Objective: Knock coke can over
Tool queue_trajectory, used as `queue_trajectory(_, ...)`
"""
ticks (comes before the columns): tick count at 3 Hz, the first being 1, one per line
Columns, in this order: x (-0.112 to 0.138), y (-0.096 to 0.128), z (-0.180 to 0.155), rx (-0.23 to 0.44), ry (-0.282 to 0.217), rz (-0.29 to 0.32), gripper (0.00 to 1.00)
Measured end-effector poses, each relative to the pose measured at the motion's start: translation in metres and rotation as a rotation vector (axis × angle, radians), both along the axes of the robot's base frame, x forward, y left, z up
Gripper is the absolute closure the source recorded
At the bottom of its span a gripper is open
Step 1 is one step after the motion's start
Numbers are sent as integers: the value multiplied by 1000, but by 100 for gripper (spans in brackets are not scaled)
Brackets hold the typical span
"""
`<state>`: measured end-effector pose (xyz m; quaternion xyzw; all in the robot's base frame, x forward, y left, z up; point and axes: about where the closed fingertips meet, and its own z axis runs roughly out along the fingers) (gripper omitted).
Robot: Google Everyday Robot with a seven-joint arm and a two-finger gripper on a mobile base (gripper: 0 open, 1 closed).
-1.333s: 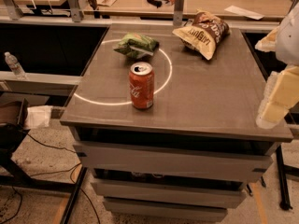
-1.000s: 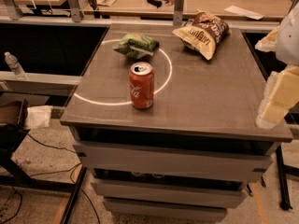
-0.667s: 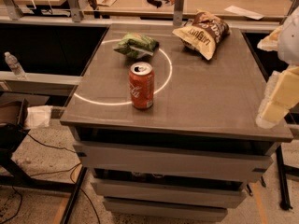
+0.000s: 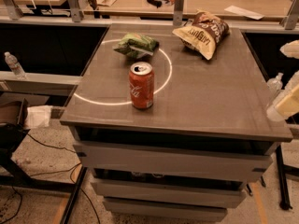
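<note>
The red coke can (image 4: pixel 141 85) stands upright on the grey table (image 4: pixel 210 101), left of centre and on the edge of a white circle marked on the top. My gripper (image 4: pixel 286 104) shows as pale cream shapes at the right edge of the camera view. It is beside the table's right side, far to the right of the can and apart from it.
A green chip bag (image 4: pixel 136 45) lies behind the can. A brown-and-tan chip bag (image 4: pixel 202 32) lies at the table's back right. A water bottle (image 4: pixel 15 65) stands on a ledge at the left. Cables lie on the floor at the lower left.
The gripper has shifted slightly right and down at the frame's edge. The can and both bags have not moved.
</note>
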<state>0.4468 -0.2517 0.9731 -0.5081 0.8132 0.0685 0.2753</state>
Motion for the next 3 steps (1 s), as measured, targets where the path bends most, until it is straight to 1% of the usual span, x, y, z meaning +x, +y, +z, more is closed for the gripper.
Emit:
queue_trajectory(1, 10, 8, -7, 207, -6, -8, 0)
queue_trajectory(2, 23, 36, -5, 372, -4, 40, 0)
queue_trajectory(3, 36, 68, -3, 496, -7, 88, 0)
